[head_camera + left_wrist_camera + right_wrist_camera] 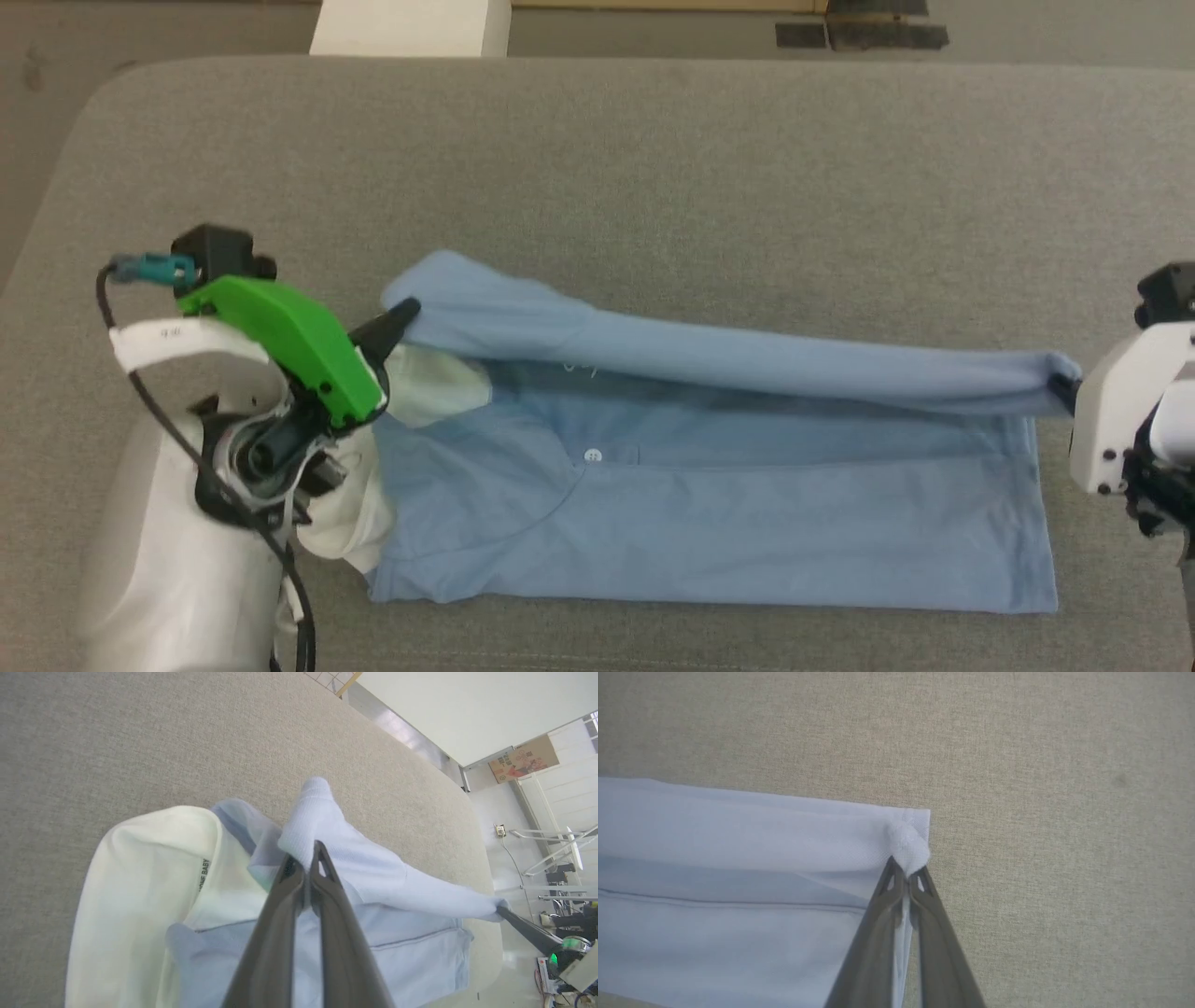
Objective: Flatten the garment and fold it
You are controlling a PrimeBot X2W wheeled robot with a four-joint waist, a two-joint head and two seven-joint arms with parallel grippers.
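Note:
The garment (pixel 709 523), a light blue polo shirt with a white collar, lies lengthwise on the grey table, collar end at the left. Its far long edge is lifted and stretched as a taut fold (pixel 747 359) between both grippers. My left gripper (pixel 408 311) is shut on the shoulder end of that edge; in the left wrist view a bunch of cloth (pixel 317 816) pokes out past the gripper (pixel 306 865). My right gripper (pixel 1066 390) is shut on the hem corner (pixel 908 847), pinched between the fingertips of the gripper (pixel 904 876).
The grey padded table (pixel 653 168) has bare surface beyond the shirt and rounded far corners. A white block (pixel 411 26) stands past its far edge. Floor lies beyond the table edges at left and back.

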